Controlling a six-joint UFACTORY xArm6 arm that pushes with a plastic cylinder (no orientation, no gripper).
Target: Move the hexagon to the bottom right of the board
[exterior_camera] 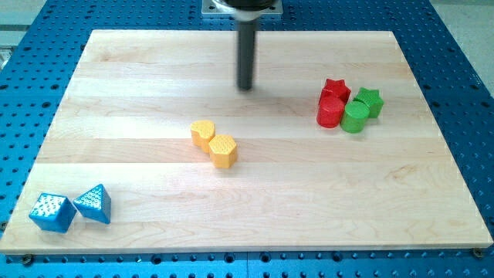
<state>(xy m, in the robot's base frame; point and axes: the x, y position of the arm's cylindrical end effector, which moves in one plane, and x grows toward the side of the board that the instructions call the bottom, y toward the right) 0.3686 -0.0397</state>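
Observation:
A yellow hexagon block (224,150) lies near the middle of the wooden board (154,77). A yellow heart-shaped block (203,133) touches it on its upper left. My tip (245,87) is above the hexagon toward the view's top and slightly right, well apart from both yellow blocks.
On the view's right sit a red star (336,88), a red round block (330,112), a green star (370,100) and a green round block (356,117), clustered together. At the bottom left lie a blue cube-like block (52,211) and a blue triangular block (93,204).

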